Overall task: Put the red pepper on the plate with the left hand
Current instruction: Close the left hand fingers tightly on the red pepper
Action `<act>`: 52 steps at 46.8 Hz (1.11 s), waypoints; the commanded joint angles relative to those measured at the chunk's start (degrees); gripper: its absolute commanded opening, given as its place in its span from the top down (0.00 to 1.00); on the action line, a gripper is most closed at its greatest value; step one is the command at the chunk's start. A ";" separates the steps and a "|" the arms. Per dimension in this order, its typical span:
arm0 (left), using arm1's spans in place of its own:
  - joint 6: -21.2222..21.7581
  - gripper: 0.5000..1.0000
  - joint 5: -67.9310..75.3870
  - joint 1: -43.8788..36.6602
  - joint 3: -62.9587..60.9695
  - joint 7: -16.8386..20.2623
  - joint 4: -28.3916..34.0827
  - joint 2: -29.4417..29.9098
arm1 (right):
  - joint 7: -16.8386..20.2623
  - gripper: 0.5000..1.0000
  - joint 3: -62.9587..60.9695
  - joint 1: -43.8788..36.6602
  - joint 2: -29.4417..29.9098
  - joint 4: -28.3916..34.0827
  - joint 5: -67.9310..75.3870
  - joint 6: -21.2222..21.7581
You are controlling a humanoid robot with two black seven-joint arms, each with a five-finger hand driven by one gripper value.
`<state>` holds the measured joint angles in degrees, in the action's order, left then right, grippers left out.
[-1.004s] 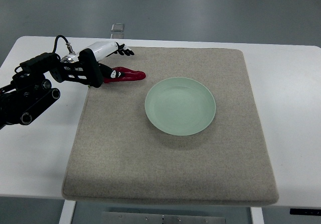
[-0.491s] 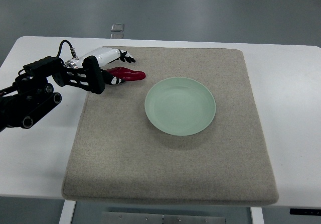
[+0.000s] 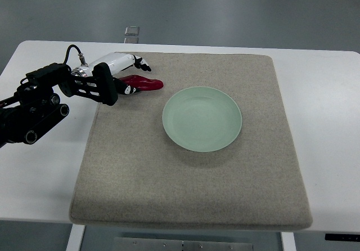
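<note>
The pepper [image 3: 143, 84] is lying between the left hand's thumb and still-open fingers on the mat [image 3: 191, 178], left of the plate [image 3: 202, 119]. Little is being changed since half a second ago; no lift is being made yet

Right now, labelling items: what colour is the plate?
Pale green plate, clearest in the top view.

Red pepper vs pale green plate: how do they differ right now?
The glossy red pepper is long, narrow and dark red; the round pale green plate is wide and circular. The pepper lies at the mat's far-left part, right at the left hand; the plate sits near the middle, away from the hand. The plate holds nothing. Both rest on the grey felt mat.
</note>
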<state>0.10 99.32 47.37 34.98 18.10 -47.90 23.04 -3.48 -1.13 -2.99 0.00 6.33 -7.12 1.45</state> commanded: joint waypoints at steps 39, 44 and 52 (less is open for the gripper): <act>0.08 0.66 0.61 -0.09 -0.09 0.00 0.26 -0.01 | 0.05 0.14 -0.01 0.00 0.00 0.00 0.00 -0.04; 0.08 0.66 1.31 -0.09 -0.09 0.00 0.26 -0.01 | -0.04 0.14 -0.01 0.00 0.00 0.00 0.00 0.05; 0.25 0.65 1.40 -0.18 -0.09 0.00 0.44 -0.01 | -0.04 0.14 -0.01 0.00 0.00 0.00 0.00 0.05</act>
<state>0.25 100.72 47.22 34.89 18.10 -47.63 23.03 -3.49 -1.14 -2.98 0.00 6.33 -7.12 1.43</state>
